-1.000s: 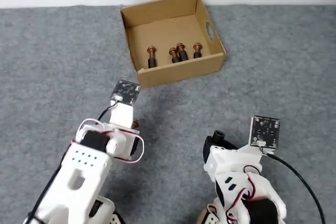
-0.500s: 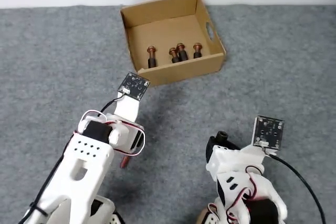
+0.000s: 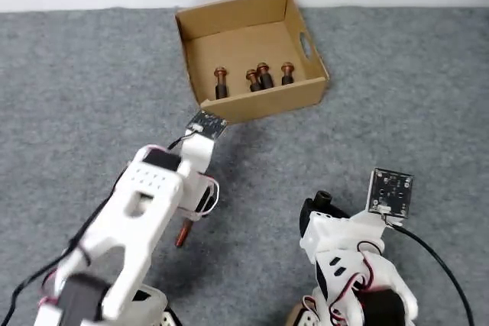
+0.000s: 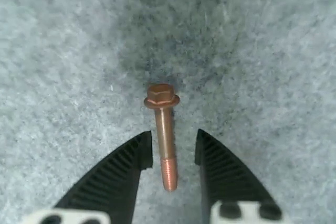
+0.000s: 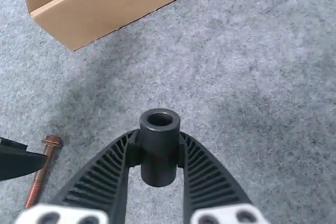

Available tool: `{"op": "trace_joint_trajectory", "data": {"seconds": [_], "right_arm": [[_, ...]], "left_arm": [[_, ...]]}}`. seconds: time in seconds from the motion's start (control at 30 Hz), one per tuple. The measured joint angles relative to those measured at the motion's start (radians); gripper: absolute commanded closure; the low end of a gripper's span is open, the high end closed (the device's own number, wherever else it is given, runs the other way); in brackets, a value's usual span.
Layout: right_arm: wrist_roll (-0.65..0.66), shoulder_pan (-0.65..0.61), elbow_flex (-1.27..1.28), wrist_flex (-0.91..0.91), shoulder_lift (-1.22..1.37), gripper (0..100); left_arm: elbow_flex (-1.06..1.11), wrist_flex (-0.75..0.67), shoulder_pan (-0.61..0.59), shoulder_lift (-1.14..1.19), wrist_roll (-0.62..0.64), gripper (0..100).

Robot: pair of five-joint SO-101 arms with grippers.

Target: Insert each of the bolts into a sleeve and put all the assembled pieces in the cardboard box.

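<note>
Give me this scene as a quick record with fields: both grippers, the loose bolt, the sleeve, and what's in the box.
Left gripper: open, straddling the shank of the bolt
Bolt: lying flat on the grey carpet, no sleeve on it
Right gripper: shut on the sleeve
Sleeve: dark, held upright, bore empty
Cardboard box: four bolt-and-sleeve pieces standing inside

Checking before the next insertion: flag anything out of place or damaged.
Nothing stands out. The bolt lies flat inside the open left gripper, the right gripper holds a sleeve upright, and four assembled pieces sit in the box.
</note>
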Motion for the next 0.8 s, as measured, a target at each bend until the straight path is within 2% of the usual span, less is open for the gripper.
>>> {"op": "trace_joint_trajectory", "data": {"seconds": [0.27, 0.43, 0.73, 0.8], "right_arm": [[0.000, 0.000, 0.000, 0.000, 0.000, 99.1], [0.000, 0.000, 0.000, 0.000, 0.000, 99.1], [0.000, 0.000, 0.000, 0.000, 0.000, 99.1], [0.000, 0.000, 0.000, 0.000, 0.000, 99.1]], "left_arm": [[-0.172, 0.029, 0.000, 0.247, 0.000, 86], [-0.206, 0.026, -0.005, 0.359, 0.000, 90], [-0.242, 0.032, 0.000, 0.423, -0.002, 100], [-0.249, 0.032, 0.002, 0.425, 0.034, 100]]}}
